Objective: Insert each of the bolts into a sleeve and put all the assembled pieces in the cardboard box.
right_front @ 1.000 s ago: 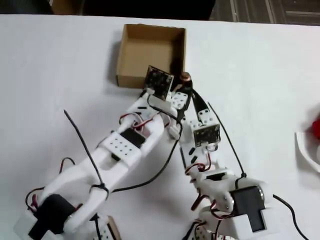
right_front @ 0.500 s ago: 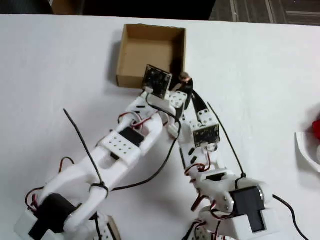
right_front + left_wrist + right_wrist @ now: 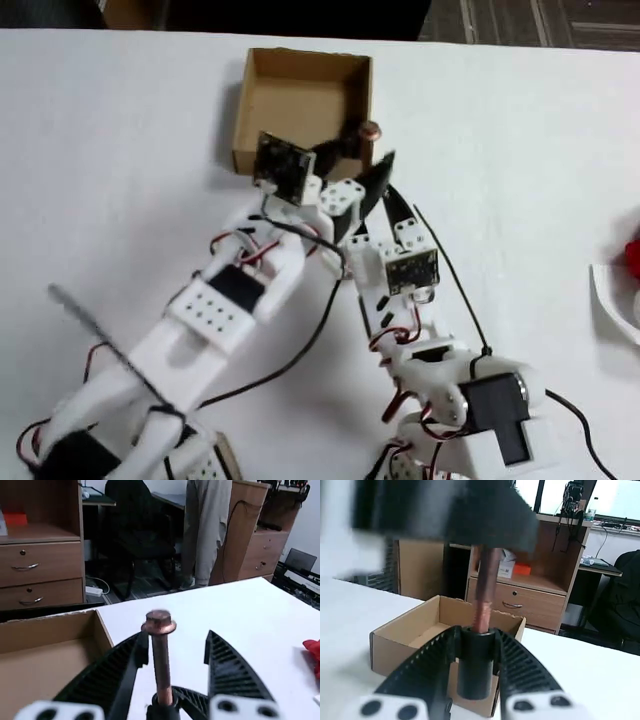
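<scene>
1. Right claw (image 3: 477,634) clamps the black sleeve (image 3: 476,667), with the bolt (image 3: 160,655) standing in it.
2. Left claw (image 3: 176,637) gapes wide around the bolt.
3. Both are at the cardboard box's (image 3: 300,105) 4 o'clock edge.

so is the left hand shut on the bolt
No, the left hand has its jaws wide apart, with the bolt standing upright between them.

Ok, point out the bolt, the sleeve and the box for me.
bolt (image 3: 161,660), left wrist view, middle of its copper shank.
sleeve (image 3: 476,665), right wrist view, its black side wall.
box (image 3: 295,105), high view, bare floor inside.
</scene>
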Available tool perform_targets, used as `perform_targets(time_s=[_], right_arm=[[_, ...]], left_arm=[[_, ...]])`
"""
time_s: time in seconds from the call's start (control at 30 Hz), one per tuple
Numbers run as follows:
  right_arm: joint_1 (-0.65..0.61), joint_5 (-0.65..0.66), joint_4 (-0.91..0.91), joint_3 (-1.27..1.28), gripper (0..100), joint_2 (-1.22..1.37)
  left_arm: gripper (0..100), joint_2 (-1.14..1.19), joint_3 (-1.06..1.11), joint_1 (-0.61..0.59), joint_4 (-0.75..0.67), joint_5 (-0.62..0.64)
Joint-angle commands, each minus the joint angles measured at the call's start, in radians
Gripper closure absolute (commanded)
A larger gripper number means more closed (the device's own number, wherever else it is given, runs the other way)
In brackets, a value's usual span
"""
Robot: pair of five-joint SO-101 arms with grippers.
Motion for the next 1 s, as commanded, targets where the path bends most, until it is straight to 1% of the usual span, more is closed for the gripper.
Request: perform_targets(time_s=[0.0, 0.1, 0.37, 0.47, 0.57, 0.63, 0.7, 0.73, 0.83, 0.97], right_arm=[[0.007, 0.000, -0.027, -0.032, 97.8, -0.004], [0.008, 0.000, -0.027, -0.032, 97.8, -0.005], [0.012, 0.000, -0.027, -0.032, 97.8, -0.007], [0.013, -0.006, -0.022, -0.032, 97.8, -0.008], [0.021, -0.104, 0.008, -0.069, 97.8, -0.002], [0.054, -0.121, 0.140, -0.146, 97.8, -0.010], [0.093, -0.121, 0.315, -0.256, 97.8, -0.015], [0.111, -0.121, 0.401, -0.310, 97.8, -0.022], [0.127, -0.121, 0.644, -0.453, 97.8, -0.074], [0.116, -0.129, 0.977, -0.615, 97.8, -0.165]], left_arm=[[80, -0.063, 0.007, -0.014, 0.008, -0.003], [80, -0.049, 0.018, -0.014, 0.025, -0.003], [80, -0.032, -0.004, -0.021, 0.012, -0.003], [80, -0.032, -0.048, -0.091, 0.012, -0.002], [82, -0.034, -0.077, -0.216, 0.025, 0.003], [88, -0.034, -0.074, -0.305, 0.101, 0.003], [97, -0.034, -0.053, -0.382, 0.230, 0.003], [98, -0.034, -0.039, -0.410, 0.288, 0.003], [94, -0.058, -0.002, -0.471, 0.423, 0.003], [94, -0.133, 0.084, -0.526, 0.499, -0.003]])
